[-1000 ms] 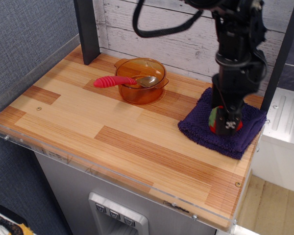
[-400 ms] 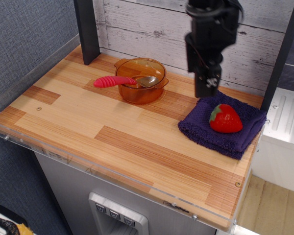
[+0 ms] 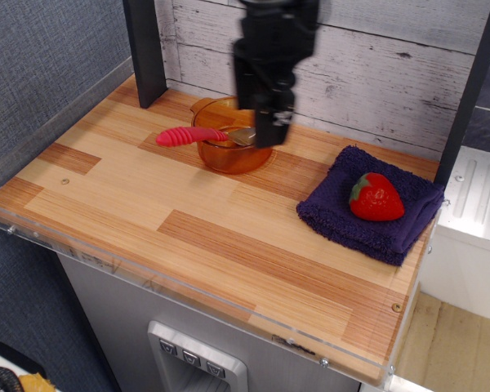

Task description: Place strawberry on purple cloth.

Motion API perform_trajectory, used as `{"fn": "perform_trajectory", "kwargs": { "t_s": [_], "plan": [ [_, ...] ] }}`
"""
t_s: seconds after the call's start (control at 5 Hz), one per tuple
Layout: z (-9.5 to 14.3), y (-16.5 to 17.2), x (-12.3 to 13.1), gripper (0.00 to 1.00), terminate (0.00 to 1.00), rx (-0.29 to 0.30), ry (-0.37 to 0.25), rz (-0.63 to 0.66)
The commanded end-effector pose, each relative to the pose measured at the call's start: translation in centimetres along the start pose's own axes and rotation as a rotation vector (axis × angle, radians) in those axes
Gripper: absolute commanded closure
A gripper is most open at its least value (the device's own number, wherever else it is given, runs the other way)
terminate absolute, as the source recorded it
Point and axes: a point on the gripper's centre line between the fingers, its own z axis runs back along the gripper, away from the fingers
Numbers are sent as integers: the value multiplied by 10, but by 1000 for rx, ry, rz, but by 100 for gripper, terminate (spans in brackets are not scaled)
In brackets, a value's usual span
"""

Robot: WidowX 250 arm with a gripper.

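The glossy red strawberry [image 3: 376, 198] with its green cap lies on its side on top of the folded purple cloth [image 3: 343, 216] at the right end of the wooden counter. Nothing touches it. My gripper [image 3: 273, 129] hangs well to the left of the cloth, above the orange pot, raised off the counter. Its black fingers point down and hold nothing; they look close together, but the view from behind hides the gap between them.
An orange transparent pot [image 3: 225, 155] stands at the back centre with a metal spoon with a red-pink ridged handle [image 3: 188, 135] resting in it. A black post [image 3: 144, 49] rises at the back left, and a clear guard [image 3: 147, 282] lines the counter's front edge.
The gripper let go of the strawberry on the cloth, rose, and moved left across the back of the counter to above the orange pot. The strawberry stays on the cloth.
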Motion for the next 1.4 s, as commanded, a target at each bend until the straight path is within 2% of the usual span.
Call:
{"fn": "perform_trajectory", "kwargs": {
  "t_s": [0.0,0.2,0.4,0.6,0.8,1.0,1.2],
  "plan": [
    [26,7,-55,0,0,78,3,179],
    [34,2,-76,0,0,81,-23,254],
    [48,-9,-83,0,0,80,-68,269],
    [61,-25,-81,0,0,50,-113,302],
    [67,-34,-83,0,0,74,-87,369],
    [77,-34,-96,0,0,19,-85,397],
    [77,-34,-96,0,100,19,-85,397]
  ]
}}
